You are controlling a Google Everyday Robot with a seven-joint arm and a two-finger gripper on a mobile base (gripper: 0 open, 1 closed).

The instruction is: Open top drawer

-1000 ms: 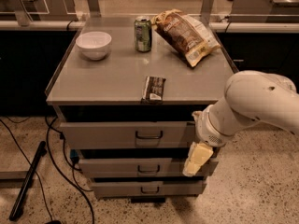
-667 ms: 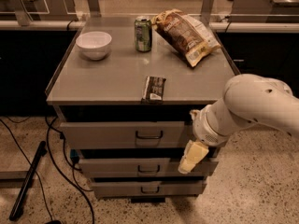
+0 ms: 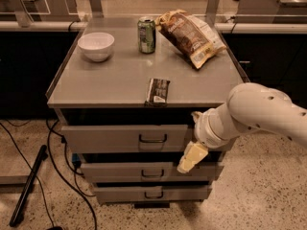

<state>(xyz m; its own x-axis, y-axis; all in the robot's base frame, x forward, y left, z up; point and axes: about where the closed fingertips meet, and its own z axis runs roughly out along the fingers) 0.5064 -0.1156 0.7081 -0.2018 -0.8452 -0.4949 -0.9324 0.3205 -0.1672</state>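
Shifted a little leftward since a second ago, claw [image 3: 188, 161] low by the right end of the top drawer [image 3: 110, 139], spread or pressed together impossible to tell; handle [image 3: 152, 138], long axis level, left of and slightly above claw.

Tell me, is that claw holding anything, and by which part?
Nothing, as far as can be seen. The claw hangs low and to the right of the top drawer handle, not touching it.
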